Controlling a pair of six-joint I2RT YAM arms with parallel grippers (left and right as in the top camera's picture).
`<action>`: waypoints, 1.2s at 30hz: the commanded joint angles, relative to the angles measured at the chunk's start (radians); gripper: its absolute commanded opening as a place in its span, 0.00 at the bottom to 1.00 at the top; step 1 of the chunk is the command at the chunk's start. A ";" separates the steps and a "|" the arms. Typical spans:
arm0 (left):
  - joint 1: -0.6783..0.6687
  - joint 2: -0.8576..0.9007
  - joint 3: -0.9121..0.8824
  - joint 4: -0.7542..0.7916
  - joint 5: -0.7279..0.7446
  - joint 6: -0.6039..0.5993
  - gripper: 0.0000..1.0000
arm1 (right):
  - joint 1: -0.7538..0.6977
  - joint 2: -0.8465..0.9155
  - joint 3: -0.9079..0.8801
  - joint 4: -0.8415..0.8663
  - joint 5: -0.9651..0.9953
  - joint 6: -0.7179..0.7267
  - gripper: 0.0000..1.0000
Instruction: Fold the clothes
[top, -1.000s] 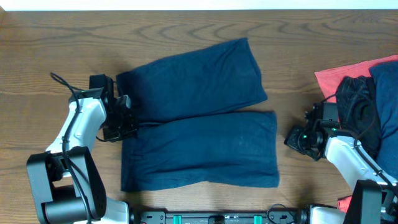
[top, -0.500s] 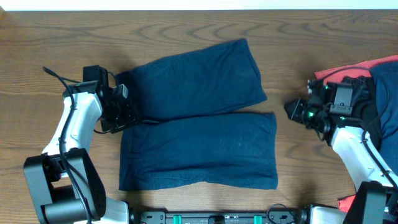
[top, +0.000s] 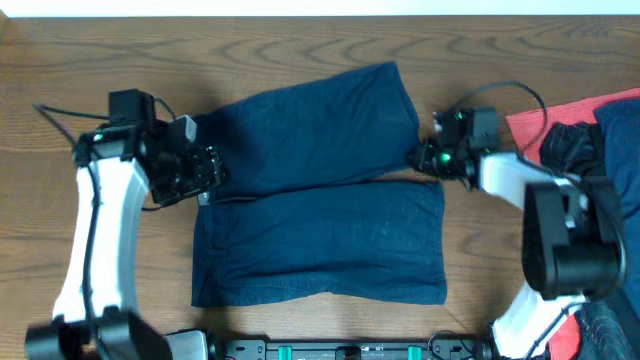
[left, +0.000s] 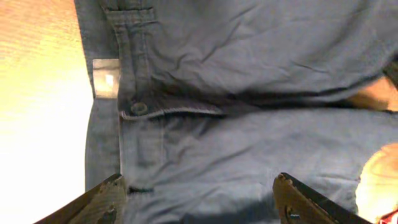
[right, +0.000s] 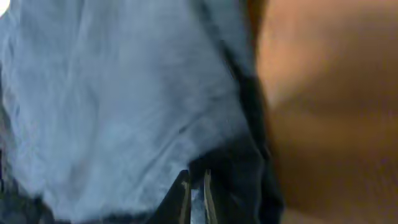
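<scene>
The clothes (top: 320, 200), dark navy shorts, lie flat mid-table with the waistband to the left and both legs pointing right. My left gripper (top: 205, 172) hovers open over the waistband. In the left wrist view its fingertips (left: 115, 186) stand wide apart over the clothes (left: 249, 143), near the button (left: 138, 107), holding nothing. My right gripper (top: 420, 160) is at the lower hem corner of the far leg. In the blurred right wrist view the right gripper (right: 196, 177) shows only a thin slit over the hem's dark edge of the clothes (right: 112, 93).
At the right edge lie a red cloth (top: 560, 115), a black crinkled garment (top: 570, 160) on it and another blue garment (top: 620, 150). The wooden table (top: 100, 60) shows around the shorts.
The left gripper has let go of the waistband, opened wide and lifted up. The right arm has swung from the pile at the right to the far leg's hem.
</scene>
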 joint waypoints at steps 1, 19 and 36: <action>-0.016 -0.047 0.011 -0.044 0.006 0.009 0.77 | 0.003 0.095 0.126 -0.088 0.162 0.039 0.06; -0.178 -0.044 -0.206 -0.042 0.006 0.005 0.79 | -0.201 0.141 0.483 -0.491 0.272 -0.113 0.26; -0.239 -0.035 -0.533 0.236 -0.005 -0.037 0.35 | -0.215 -0.223 0.485 -0.763 0.065 -0.231 0.34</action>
